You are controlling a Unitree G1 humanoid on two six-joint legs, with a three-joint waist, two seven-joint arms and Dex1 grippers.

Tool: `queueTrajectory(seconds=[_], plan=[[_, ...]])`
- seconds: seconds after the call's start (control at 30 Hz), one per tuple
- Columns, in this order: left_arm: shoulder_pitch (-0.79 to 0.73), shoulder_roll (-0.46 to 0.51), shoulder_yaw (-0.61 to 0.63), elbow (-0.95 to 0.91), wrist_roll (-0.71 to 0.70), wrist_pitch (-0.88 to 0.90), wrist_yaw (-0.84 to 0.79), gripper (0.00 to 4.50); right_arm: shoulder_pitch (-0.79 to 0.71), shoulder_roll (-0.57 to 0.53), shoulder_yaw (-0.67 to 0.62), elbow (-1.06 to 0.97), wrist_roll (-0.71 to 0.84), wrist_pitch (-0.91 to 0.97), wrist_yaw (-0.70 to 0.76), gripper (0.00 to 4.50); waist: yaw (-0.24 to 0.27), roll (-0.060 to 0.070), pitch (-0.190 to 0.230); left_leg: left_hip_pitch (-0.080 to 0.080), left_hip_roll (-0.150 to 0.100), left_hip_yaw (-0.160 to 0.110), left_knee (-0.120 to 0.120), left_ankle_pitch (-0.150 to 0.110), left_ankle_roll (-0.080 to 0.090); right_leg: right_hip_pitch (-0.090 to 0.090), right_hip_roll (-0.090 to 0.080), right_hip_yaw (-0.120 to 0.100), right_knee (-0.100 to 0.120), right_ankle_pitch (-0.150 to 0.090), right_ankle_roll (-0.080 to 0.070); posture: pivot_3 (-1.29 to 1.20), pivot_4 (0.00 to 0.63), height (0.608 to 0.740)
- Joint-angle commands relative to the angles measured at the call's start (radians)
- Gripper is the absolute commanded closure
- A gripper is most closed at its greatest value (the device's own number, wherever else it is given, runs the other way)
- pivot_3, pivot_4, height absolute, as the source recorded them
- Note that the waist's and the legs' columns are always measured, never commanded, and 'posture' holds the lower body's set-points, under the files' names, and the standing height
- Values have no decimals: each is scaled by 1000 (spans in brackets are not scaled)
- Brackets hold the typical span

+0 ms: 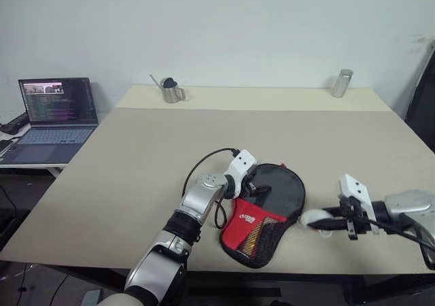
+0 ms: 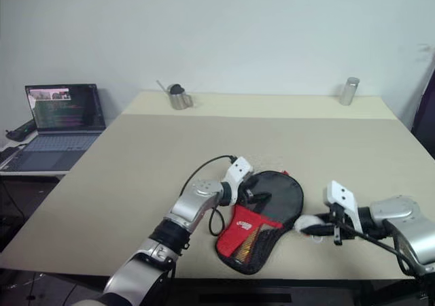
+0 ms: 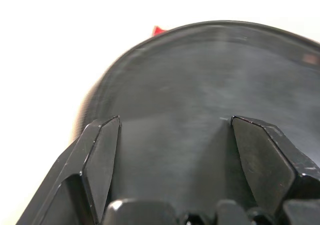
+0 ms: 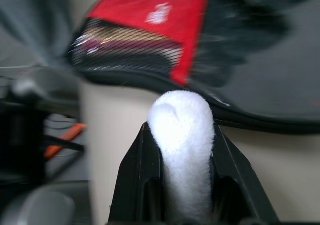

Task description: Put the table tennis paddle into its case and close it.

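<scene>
Right wrist view looks along the right gripper (image 1: 329,216), whose jaws are clamped on a white fuzzy tab (image 4: 181,130). The tab is soft and rounded like a roll of fleece, and it hangs just off the right rim of the case (image 1: 275,200). I cannot tell whether it is tied to the zip.

The case lies flat near the front edge of the counter (image 1: 136,183), a little right of the middle. Its round end is dull black fabric, its narrow end is red with a white logo, and a black mesh pocket covers the part nearest the edge. Behind the mesh shows something pale and striped, most likely the handle of the paddle (image 1: 253,236), so the paddle seems to be inside already.

The left gripper (image 1: 251,189) sits over the black round part with its jaws apart, holding nothing.

Closing looks like the step in hand. The left gripper should press the limp fabric flat while the right draws evenly along the curved rim, without lifting the case.

At the far edge stand a shiny metal jug (image 1: 172,92) and a metal can (image 1: 342,83). An open laptop (image 1: 58,112) sits on a side desk beyond the left edge.
</scene>
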Motion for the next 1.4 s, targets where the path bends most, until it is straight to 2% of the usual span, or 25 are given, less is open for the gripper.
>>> queueTrajectory(seconds=[0.03,0.17,0.47,0.67,0.83,0.87,1.0,1.07,1.2,1.3,1.4], plan=[[2,6,9,41,32,39,58,613,55,-9,24,-113,44,26,19,3985,1,0,0,0,0,0,0,0,0,0,0,0,0,0,0,0,150,740],[-1,0,-2,46,42,34,73,613,85,11,58,-127,12,20,-25,3985,2,0,0,0,-1,-1,0,0,0,1,-1,0,-1,-1,1,0,150,740],[-3,13,2,22,21,3,40,613,21,23,57,18,-78,-44,-93,3986,-1,0,0,3,-1,0,0,0,0,3,-1,0,0,-1,1,0,150,740],[-27,72,47,-42,-24,16,-15,613,-24,4,28,87,-62,-23,-67,2019,-12,0,0,3,0,1,1,0,0,3,0,1,0,-1,1,0,150,740],[-31,133,59,-163,-78,45,-106,613,-60,-21,-8,113,-40,-19,-32,176,-20,-1,1,3,0,0,1,0,0,3,0,1,0,0,1,0,150,740],[-29,152,65,-199,-96,55,-138,613,-68,-29,-20,115,-31,-13,-21,45,-20,-1,1,2,0,0,1,0,0,2,0,1,0,0,1,0,150,740],[-17,253,98,-325,-167,84,-261,613,-114,-40,-71,138,2,7,-20,45,-21,-1,1,1,0,0,1,0,0,2,-1,1,0,0,1,0,150,740],[2,329,130,-393,-221,103,-344,613,-166,-18,-105,157,9,7,-64,45,-27,-1,1,1,0,1,0,0,0,1,0,1,0,0,0,0,150,740],[85,522,167,-490,-290,80,-523,613,-310,102,-84,227,-52,50,-272,45,-45,-1,2,2,3,4,-1,0,0,-1,1,4,1,0,-1,0,150,740],[147,615,198,-488,-290,70,-545,613,-347,191,-23,271,-124,85,-391,45,-47,-1,2,2,3,3,-1,0,0,-1,1,4,1,0,-1,0,150,740],[181,646,191,-493,-269,59,-522,613,-358,236,14,287,-160,115,-438,45,-30,-1,2,-1,2,3,-1,0,0,-4,0,4,1,1,-2,0,150,740]])
